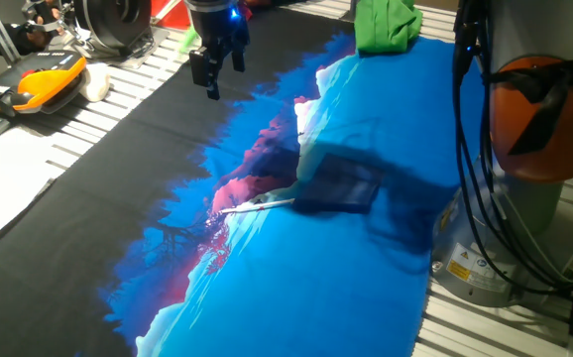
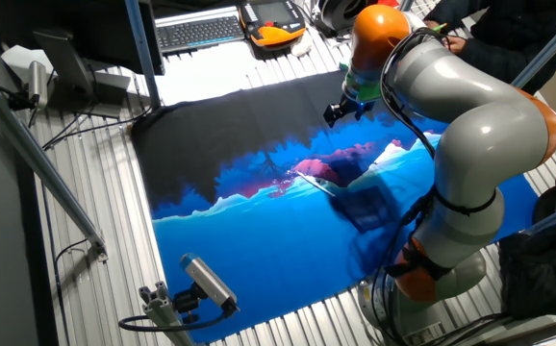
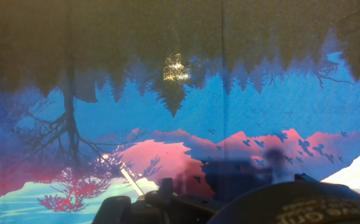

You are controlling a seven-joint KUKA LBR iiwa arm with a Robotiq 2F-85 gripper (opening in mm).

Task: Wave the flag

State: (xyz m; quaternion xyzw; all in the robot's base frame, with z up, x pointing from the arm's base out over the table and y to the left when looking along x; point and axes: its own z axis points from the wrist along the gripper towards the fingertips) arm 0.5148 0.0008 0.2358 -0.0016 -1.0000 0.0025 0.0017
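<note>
While the flag (image 1: 338,182) lies on the tablecloth (image 1: 296,288), the end effector (image 1: 214,71) hangs released, well apart

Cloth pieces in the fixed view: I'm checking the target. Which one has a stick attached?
The small dark blue flag, flat on the tablecloth with a thin white stick; the green cloth, bunched at the edge, shows none.

Printed tablecloth (image 3: 230,118) fills view; white stick (image 3: 129,180) low.

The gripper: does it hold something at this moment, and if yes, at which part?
Nothing is held. The gripper hangs in the air above the tablecloth, and the flag lies flat on the cloth, apart from it.
</note>
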